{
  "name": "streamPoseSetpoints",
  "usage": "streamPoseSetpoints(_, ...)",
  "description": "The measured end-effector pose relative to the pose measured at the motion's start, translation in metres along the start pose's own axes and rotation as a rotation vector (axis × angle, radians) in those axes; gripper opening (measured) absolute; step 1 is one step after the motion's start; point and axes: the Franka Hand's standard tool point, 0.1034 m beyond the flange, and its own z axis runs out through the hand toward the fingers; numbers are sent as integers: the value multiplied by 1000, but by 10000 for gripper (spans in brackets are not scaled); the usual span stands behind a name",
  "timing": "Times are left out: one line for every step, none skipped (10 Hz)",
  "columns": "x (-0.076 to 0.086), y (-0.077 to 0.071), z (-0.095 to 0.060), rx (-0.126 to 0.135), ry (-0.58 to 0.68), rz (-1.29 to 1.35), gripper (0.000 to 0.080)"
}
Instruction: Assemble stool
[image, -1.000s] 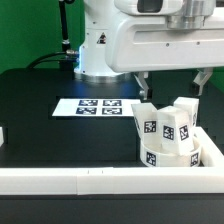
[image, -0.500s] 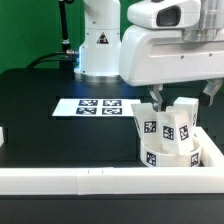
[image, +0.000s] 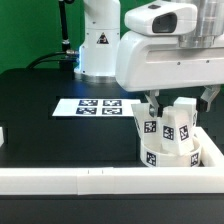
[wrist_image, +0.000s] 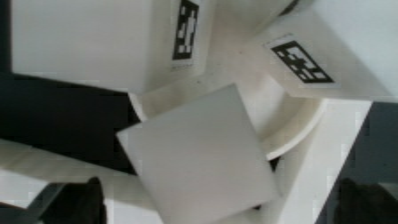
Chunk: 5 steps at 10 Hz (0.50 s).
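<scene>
The stool's round white seat disc (image: 158, 156) rests on the black table at the exterior view's right, against the rail corner. Three blocky white legs with tags stand up from it: one at the left (image: 149, 122), one in the middle (image: 172, 126), one behind at the right (image: 187, 108). My gripper (image: 178, 100) is open just above them, with one finger on either side of the middle leg, touching nothing that I can see. In the wrist view the gripper (wrist_image: 214, 200) straddles a plain leg face (wrist_image: 199, 145); two tagged legs (wrist_image: 107, 40) (wrist_image: 306, 62) and the seat rim (wrist_image: 285, 112) lie beyond.
A long white rail (image: 90, 181) runs along the table's front and turns back beside the seat at the exterior view's right (image: 211, 153). The marker board (image: 94, 106) lies flat in the middle. A small white piece (image: 3, 135) sits at the left edge. The robot base (image: 95, 45) stands behind.
The gripper has moved toward the exterior view's right and come down closer over the stool's legs. The stool parts have not moved.
</scene>
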Motion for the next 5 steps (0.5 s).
streamPoseSetpoints(-1, 0, 2, -1, -2, 2, 649)
streamPoseSetpoints(-1, 1, 4, -3, -3, 9, 649)
streamPoseSetpoints(-1, 1, 6, -5, -3, 11, 626)
streamPoseSetpoints(-1, 2, 6, -5, -3, 13, 626)
streamPoseSetpoints(-1, 2, 6, -5, -3, 15, 452)
